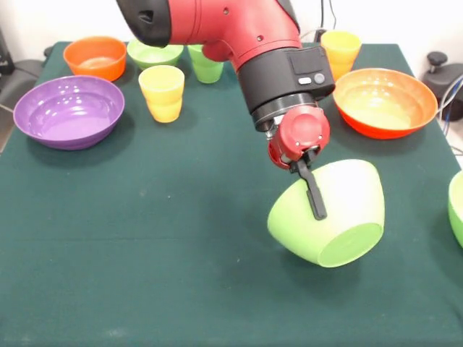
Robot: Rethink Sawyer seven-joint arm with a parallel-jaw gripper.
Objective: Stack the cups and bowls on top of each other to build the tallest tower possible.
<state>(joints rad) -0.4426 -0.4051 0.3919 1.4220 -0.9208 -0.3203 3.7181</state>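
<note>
Arm reaches down; end effector clamps the tilted light green bowl's rim, lifted

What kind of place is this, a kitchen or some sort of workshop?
Probably a robot lab: a red arm holds a tilted green bowl over a green-clothed table, with cables beside it.

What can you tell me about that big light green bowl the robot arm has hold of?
The large light green bowl is glossy, smooth plastic, round, narrowing to a flat base. It is tipped on its side, base toward the camera and lower right, mouth facing away. The gripper grips its rim, one black finger lying down the outer wall. It sits right of centre over the dark green tablecloth; whether its lower edge touches the cloth cannot be told. No other dish touches it.
</note>
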